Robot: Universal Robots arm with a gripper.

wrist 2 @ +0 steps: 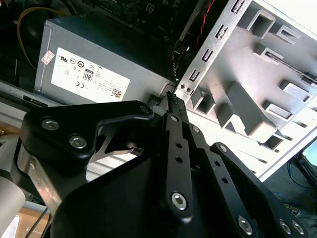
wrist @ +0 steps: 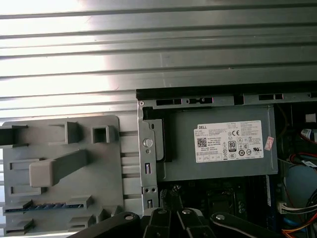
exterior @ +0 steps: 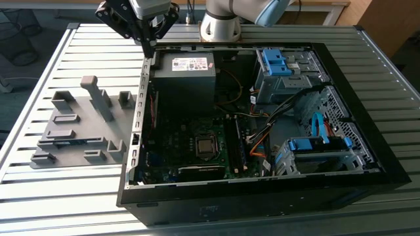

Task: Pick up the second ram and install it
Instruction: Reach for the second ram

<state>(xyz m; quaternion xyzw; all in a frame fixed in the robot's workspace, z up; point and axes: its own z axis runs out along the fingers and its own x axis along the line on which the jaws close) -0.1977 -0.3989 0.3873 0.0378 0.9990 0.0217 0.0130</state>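
Note:
The second ram (exterior: 69, 143) is a thin blue-green strip lying in a slot of the grey holder plate (exterior: 78, 125), on the exterior view's left beside the open computer case (exterior: 262, 194). The first wrist view shows the second ram (wrist: 47, 206) in the holder plate (wrist: 74, 191) too. My gripper (exterior: 149, 49) hangs above the case's back corner by the power supply (exterior: 187, 69), well away from the ram. Its fingers meet at the tip with nothing between them, as both wrist views show of the gripper (wrist 2: 172, 96) (wrist: 174, 203).
Inside the case lie the motherboard (exterior: 196, 147) with its processor socket, loose cables and blue drive cages (exterior: 279, 61). Upright grey blocks (exterior: 98, 96) stand on the holder plate. The slatted metal table (exterior: 66, 196) carries everything. The arm's base (exterior: 220, 27) stands behind the case.

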